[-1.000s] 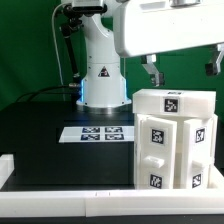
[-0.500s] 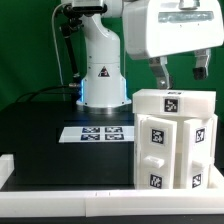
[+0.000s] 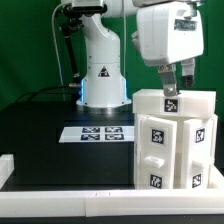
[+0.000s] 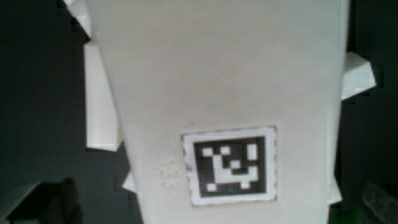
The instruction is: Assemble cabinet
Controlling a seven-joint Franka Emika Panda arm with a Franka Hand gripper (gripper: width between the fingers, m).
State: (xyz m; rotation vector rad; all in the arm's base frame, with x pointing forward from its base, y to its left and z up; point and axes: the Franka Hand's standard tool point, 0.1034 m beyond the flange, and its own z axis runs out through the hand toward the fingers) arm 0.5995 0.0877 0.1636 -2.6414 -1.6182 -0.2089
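The cabinet [image 3: 175, 140] is a white boxy body with black-and-white tags, standing at the exterior view's right with smaller white panels on its front. My gripper [image 3: 178, 81] hangs just above its top face, near the top tag [image 3: 171, 101]. The jaws stand apart and hold nothing. In the wrist view the cabinet's top face [image 4: 196, 90] fills the frame, with one tag [image 4: 237, 165] on it. My gripper [image 4: 214, 207] straddles it, and the dark fingertips [image 4: 43, 203] barely show at the frame's edge.
The marker board [image 3: 97, 132] lies flat on the black table, at the exterior view's left of the cabinet. The arm's white base [image 3: 101, 70] stands behind it. A white raised rim [image 3: 60, 205] runs along the table's near edge.
My gripper has moved toward the exterior view's left and down, turning about its axis, and now hangs close over the cabinet's top. The cabinet has not moved.
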